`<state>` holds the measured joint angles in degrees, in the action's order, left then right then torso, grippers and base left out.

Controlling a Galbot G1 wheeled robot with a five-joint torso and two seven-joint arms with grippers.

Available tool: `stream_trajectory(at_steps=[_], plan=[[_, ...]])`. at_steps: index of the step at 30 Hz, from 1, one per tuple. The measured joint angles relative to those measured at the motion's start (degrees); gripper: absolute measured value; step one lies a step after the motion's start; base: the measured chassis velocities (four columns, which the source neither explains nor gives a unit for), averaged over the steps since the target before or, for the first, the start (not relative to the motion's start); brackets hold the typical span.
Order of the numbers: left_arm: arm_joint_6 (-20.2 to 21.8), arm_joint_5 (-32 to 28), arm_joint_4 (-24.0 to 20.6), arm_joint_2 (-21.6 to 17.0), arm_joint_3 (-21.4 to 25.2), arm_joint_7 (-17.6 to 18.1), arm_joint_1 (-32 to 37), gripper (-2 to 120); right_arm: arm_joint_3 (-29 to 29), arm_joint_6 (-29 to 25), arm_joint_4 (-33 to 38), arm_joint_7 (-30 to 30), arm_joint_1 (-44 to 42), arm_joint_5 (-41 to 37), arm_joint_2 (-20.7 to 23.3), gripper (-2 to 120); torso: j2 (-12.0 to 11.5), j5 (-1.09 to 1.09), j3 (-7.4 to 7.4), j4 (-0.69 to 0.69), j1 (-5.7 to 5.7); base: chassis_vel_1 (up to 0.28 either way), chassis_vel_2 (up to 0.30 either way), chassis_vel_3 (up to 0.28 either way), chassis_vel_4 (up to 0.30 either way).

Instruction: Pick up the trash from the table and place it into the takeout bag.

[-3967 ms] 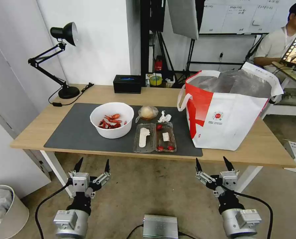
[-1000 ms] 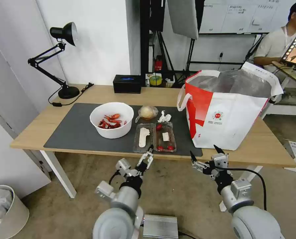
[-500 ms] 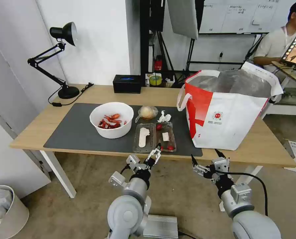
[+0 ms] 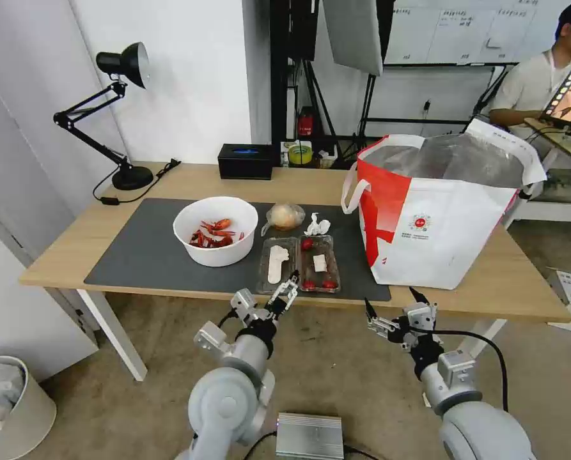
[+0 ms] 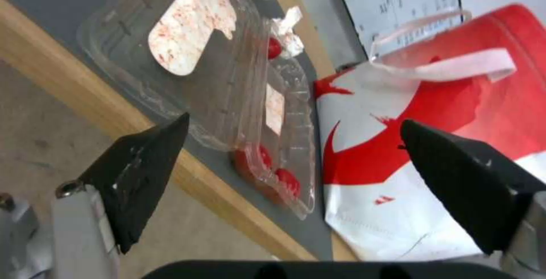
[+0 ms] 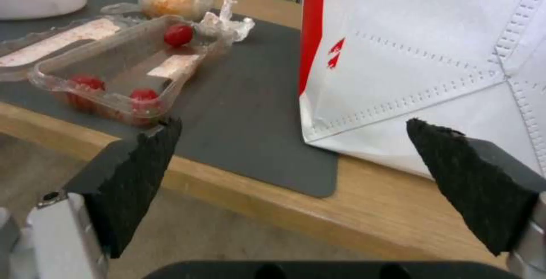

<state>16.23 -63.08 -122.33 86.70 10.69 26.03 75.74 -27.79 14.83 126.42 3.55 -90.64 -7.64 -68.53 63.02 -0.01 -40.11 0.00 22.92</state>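
On the table [image 4: 522, 287] lies a dark grey mat [image 4: 138, 255] with the trash on it. That is a white bowl [image 4: 215, 230] of red crayfish shells, an open clear clamshell tray [image 4: 298, 263], a tan ball in clear wrap [image 4: 284, 216] and a crumpled tissue [image 4: 317, 225]. The takeout bag [image 4: 438, 211] stands open to their right. My left gripper [image 4: 284, 291] hovers open at the table's front edge, just before the tray [image 5: 227, 78]. My right gripper [image 4: 389, 299] is open at the edge, facing the bag's front corner [image 6: 432, 53] and the tray [image 6: 125, 70].
A black desk lamp [image 4: 122, 96] stands at the far left of the table and a black box [image 4: 245, 161] at the back. On the floor sit a white bin [image 4: 4, 409] on the left and a silver box [image 4: 309, 436] between my arms.
Both arms have moved forward from in front of the table to its front edge. In the last half second the left gripper shifted slightly left and the right one barely moved.
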Motion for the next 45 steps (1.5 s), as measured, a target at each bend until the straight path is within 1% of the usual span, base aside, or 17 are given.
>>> stream_trajectory(at_steps=[3,4,5,7,8,11,16,20,27,29,40,45], plan=[[0.9,-1.4,0.4,-4.6,-0.8,0.0,-1.6,100,0.0,0.0,0.0,0.0,0.1,-0.1,0.2,100,0.0,-0.01,0.00,0.00,0.00,0.000,0.000,0.000,0.000],[0.9,-1.4,0.4,-4.6,-0.8,0.0,-1.6,100,0.0,0.0,0.0,0.0,0.1,-0.1,0.2,100,0.0,-0.01,0.00,0.00,0.00,0.000,0.000,0.000,0.000],[1.4,-2.1,0.4,-6.4,-1.0,0.0,-2.3,100,-0.1,0.0,0.0,0.0,0.1,-0.1,0.3,100,0.0,-0.01,0.00,0.00,0.00,0.000,0.000,0.000,0.000],[1.7,-2.8,0.6,-8.7,-1.7,0.0,-3.2,100,-0.1,0.0,-0.1,0.0,0.1,-0.1,0.3,100,0.0,-0.01,0.00,0.00,0.00,0.000,0.000,0.000,0.000],[1.7,-2.8,0.6,-8.7,-1.7,0.0,-3.2,100,-0.1,0.0,-0.1,0.0,0.1,-0.1,0.3,100,0.0,-0.01,0.00,0.00,0.00,0.000,0.000,0.000,0.000],[1.7,-4.0,0.6,-10.6,-2.4,0.1,-4.5,100,-0.1,0.0,-0.4,0.0,0.1,0.0,0.1,100,0.0,-0.01,0.00,0.00,0.00,0.000,0.000,0.000,0.000],[1.7,-4.9,0.9,-10.6,-3.1,0.4,-5.3,100,0.0,0.0,-0.7,0.0,0.2,0.1,-0.1,100,0.0,0.01,0.00,0.00,0.00,0.000,0.000,0.000,0.000],[1.7,-5.0,2.1,-9.8,-4.1,0.9,-6.1,100,-0.2,0.0,-0.8,0.0,0.1,0.2,-0.2,100,0.0,0.01,0.00,0.00,0.00,0.000,0.000,0.000,0.000],[1.7,-4.8,4.0,-7.7,-5.4,1.6,-7.4,100,-0.3,0.0,-1.0,0.0,0.0,0.3,-0.3,100,0.0,0.00,0.00,0.00,-0.01,0.000,0.000,0.000,0.000],[1.7,-4.7,4.9,-6.8,-5.8,2.5,-7.9,100,-0.3,0.0,-1.1,0.1,-0.1,0.3,-0.3,100,0.0,0.01,0.00,-0.01,0.00,0.000,0.000,0.000,0.000],[1.3,-4.8,6.2,-6.9,-5.6,4.5,-9.3,100,-0.2,0.0,-1.4,0.3,-0.1,0.3,-0.3,100,0.0,0.01,0.00,0.00,-0.01,0.000,0.000,0.000,0.000],[1.0,-4.9,6.8,-6.2,-5.6,5.0,-9.7,100,0.2,-0.2,-1.5,0.3,-0.2,0.4,-0.6,100,0.0,0.01,0.00,0.00,-0.01,0.000,0.000,0.000,0.000]])
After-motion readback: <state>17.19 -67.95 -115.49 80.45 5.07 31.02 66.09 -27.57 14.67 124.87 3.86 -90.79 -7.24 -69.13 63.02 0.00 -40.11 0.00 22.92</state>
